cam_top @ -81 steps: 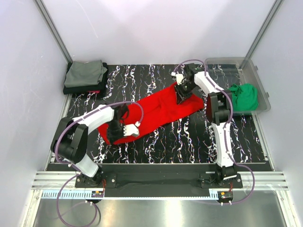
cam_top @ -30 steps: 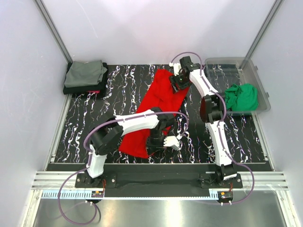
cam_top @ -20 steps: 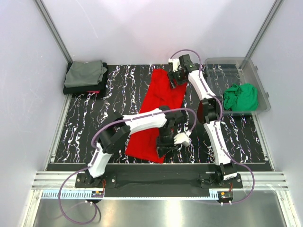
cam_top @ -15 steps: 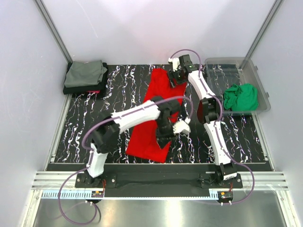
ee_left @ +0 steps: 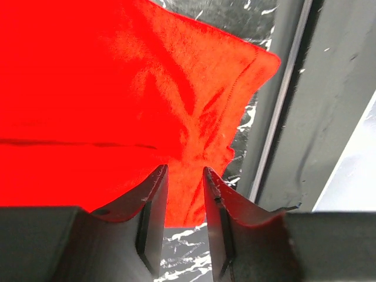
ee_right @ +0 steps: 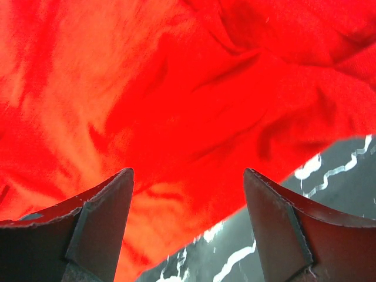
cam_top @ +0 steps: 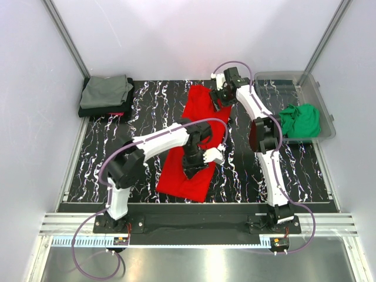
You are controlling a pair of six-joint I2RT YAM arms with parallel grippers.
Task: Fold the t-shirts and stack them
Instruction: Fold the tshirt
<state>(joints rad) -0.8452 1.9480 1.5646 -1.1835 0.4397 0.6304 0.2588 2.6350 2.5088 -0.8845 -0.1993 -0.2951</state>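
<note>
Red t-shirt [cam_top: 200,114]: left tool [ee_left: 183,173] narrowly parted over near half; right tool [ee_right: 188,173] spread wide, far end.

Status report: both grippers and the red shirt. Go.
Grippers: left gripper open narrow, right gripper open wide, both empty over red t-shirt. Shirt lies as a long strip on table. Off to the side: green t-shirt in bin.

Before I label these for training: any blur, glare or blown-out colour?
Top view: sharp and evenly lit, soft sheen on the steel ledge. Left wrist view: the red shirt is oversaturated, texture mostly lost. Right wrist view: same, cloth slightly soft.
</note>
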